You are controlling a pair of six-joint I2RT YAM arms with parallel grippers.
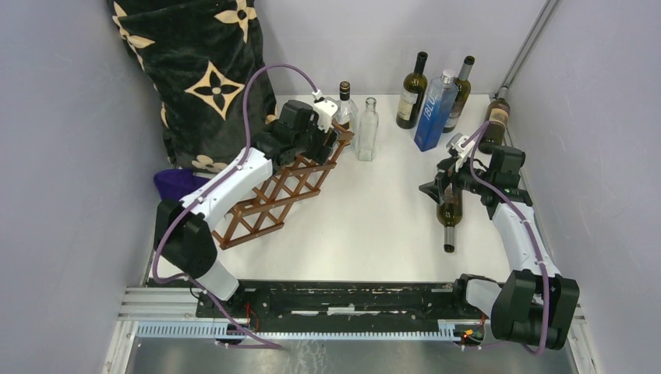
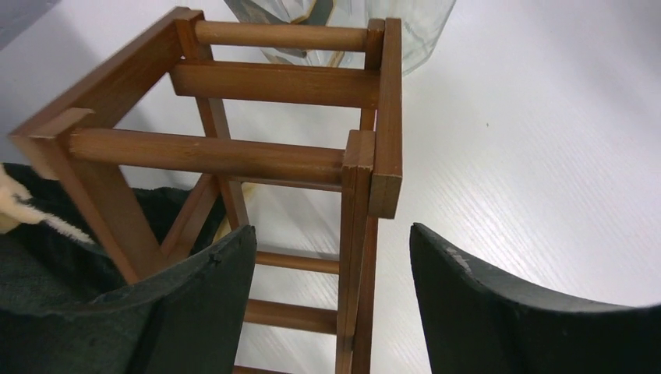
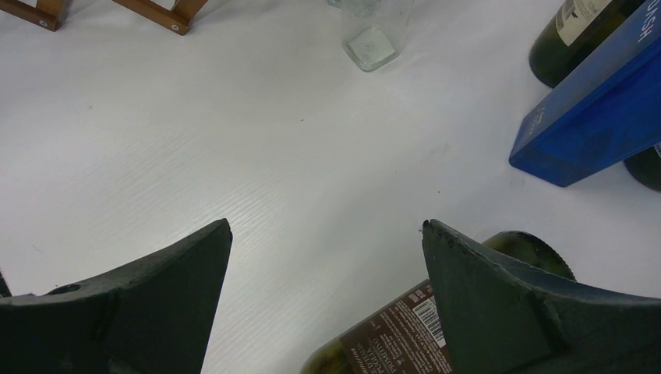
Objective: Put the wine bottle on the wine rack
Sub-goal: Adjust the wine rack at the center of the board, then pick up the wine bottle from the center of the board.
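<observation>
The wine rack point(image 1: 269, 201), a reddish-brown frame of thin wooden bars, lies slanted on the white table at the left. My left gripper point(image 1: 326, 146) is at its far end. In the left wrist view the gripper point(image 2: 331, 241) is open, with an upright bar of the wine rack point(image 2: 355, 257) standing between the fingers and touching neither. A dark green wine bottle point(image 1: 449, 222) lies on the table at the right, neck toward me. My right gripper point(image 1: 441, 187) hovers open over its base end. The wine bottle's brown label point(image 3: 394, 339) shows by the right finger point(image 3: 507, 304).
Two clear glass bottles point(image 1: 367, 128) stand just past the rack's far end. Dark bottles point(image 1: 412, 92) and a blue bottle point(image 1: 435, 113) stand at the back right, another point(image 1: 494, 125) by the right wall. A black patterned blanket point(image 1: 203, 70) fills the back left corner.
</observation>
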